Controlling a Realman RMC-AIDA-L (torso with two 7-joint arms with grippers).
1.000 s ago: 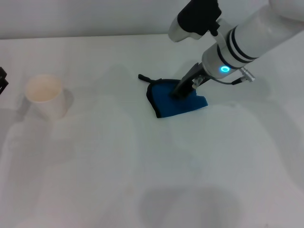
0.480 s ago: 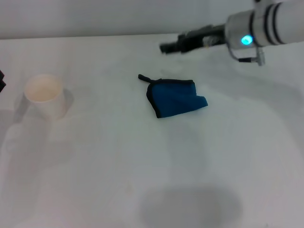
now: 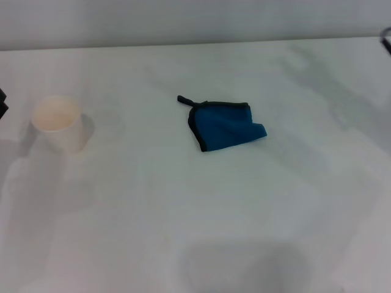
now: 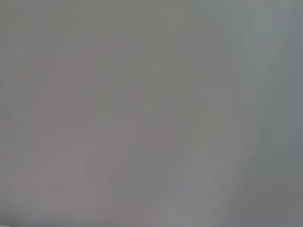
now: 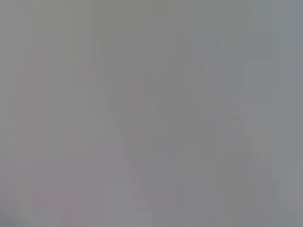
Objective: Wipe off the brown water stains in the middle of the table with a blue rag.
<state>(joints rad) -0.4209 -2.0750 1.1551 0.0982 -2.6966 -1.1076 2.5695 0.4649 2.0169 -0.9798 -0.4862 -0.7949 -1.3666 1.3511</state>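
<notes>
The blue rag (image 3: 225,126) lies folded on the white table (image 3: 195,207), a little right of the middle, its black loop pointing to the far left. It lies free, with nothing touching it. No brown water stains show on the table around it. Only a dark sliver of my right gripper (image 3: 387,40) pokes in at the far right edge, well away from the rag. A dark part of my left gripper (image 3: 3,101) sits at the left edge. Both wrist views show only plain grey.
A cream paper cup (image 3: 58,123) stands upright at the left, close to the left gripper's dark part. Soft grey shadows fall across the near and right parts of the tabletop.
My right gripper has let go of the rag, lifted and pulled back to the far right, almost out of the head view. The rag has stayed in place.
</notes>
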